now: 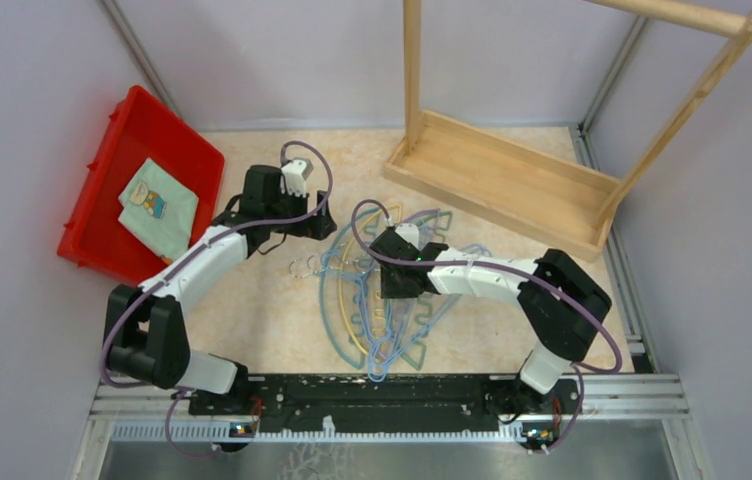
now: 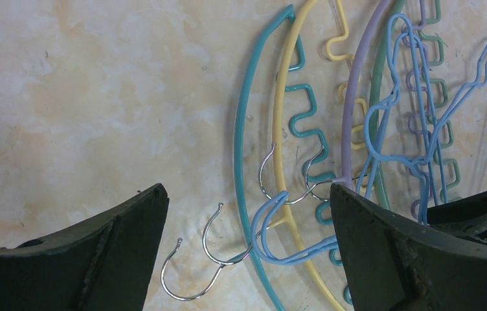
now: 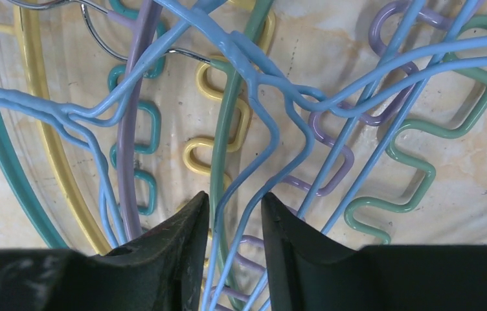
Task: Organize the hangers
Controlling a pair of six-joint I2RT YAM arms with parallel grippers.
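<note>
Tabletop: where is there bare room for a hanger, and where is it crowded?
Bare: far strip between red bin and wooden rack; also near-left, between left arm and hanger pile. Crowded: mid-table, under the right pincer.

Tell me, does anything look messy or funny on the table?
Yes. The thin light-blue wire hangers and the arched wavy-edged plastic hangers lie in one tangled heap on the marbled table, crossing over each other. The tall wooden rack beside them has nothing on its visible top rail.
</note>
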